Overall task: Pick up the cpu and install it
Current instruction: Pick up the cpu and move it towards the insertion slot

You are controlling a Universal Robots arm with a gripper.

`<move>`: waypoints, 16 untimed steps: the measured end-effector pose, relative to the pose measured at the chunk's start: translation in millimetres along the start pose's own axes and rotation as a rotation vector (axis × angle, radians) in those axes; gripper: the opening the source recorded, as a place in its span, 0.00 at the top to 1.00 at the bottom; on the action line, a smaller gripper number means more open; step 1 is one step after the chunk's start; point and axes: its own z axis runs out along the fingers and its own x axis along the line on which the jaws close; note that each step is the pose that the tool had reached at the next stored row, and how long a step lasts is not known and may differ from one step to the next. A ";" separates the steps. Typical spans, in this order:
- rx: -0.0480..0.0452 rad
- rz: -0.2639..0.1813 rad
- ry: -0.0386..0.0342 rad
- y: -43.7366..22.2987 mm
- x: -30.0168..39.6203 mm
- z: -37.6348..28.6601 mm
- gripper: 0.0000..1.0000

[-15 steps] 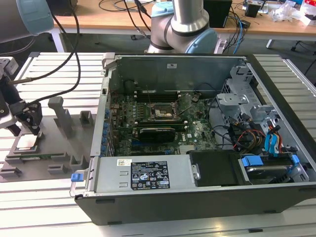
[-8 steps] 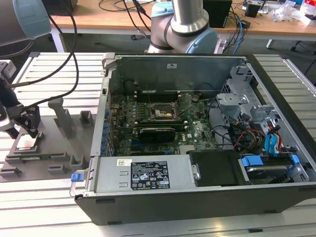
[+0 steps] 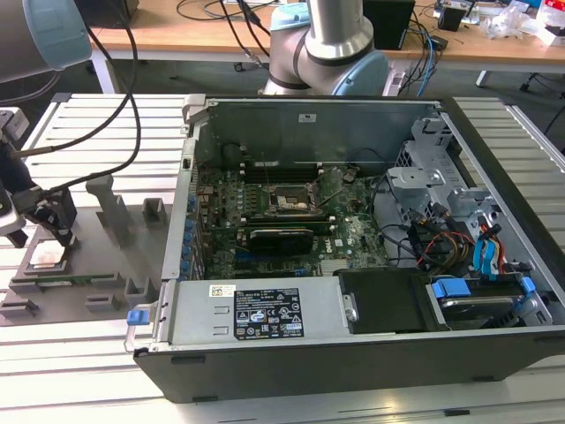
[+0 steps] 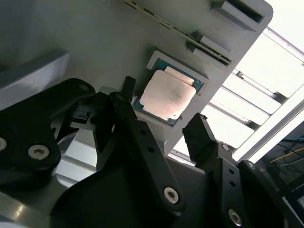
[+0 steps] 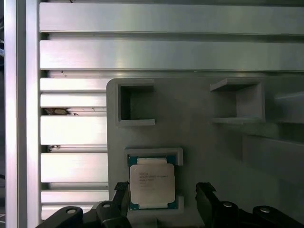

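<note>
The cpu (image 3: 46, 257) lies flat in a shallow square recess of the grey plastic tray (image 3: 132, 256), at the exterior view's left. Its silvery top with a thin teal rim shows in both wrist views (image 4: 167, 95) (image 5: 152, 183). My gripper (image 3: 55, 237) hangs just above it, open. One black finger (image 4: 127, 90) stands on one side of the chip and the other finger (image 4: 197, 124) on the opposite side, with the gripper's middle (image 5: 162, 190) over the cpu. Nothing is held. The black-framed socket (image 3: 290, 201) sits on the motherboard inside the open computer case.
The tray carries upright holders (image 3: 113, 208) and square pockets (image 5: 137, 102) close to the chip. The open case (image 3: 353, 221) takes up the middle and right, with cables, a drive cage (image 3: 424, 190) and a black card (image 3: 281, 237). The tray and case rest on a slatted aluminium table (image 5: 166, 52).
</note>
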 end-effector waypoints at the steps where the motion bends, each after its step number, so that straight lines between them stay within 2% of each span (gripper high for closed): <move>1: 0.0138 -0.003 -0.0003 0.0 0.0 0.2 0.32; 2: 0.0368 -0.019 -0.0003 0.0 0.1 0.3 0.32; 3: 0.0375 -0.025 -0.0002 -0.1 0.1 0.6 0.32; 4: 0.0329 -0.027 -0.0004 0.1 0.2 1.9 0.32; 5: 0.0245 -0.029 -0.0007 0.1 0.5 2.8 0.32; 6: 0.0224 -0.031 -0.0009 0.1 0.8 3.8 0.32; 11: 0.0210 -0.047 -0.0010 0.1 2.3 13.3 0.32; 14: 0.0210 -0.049 -0.0009 1.1 2.7 21.2 0.32; 16: 0.0209 -0.050 -0.0011 2.1 2.7 23.4 0.32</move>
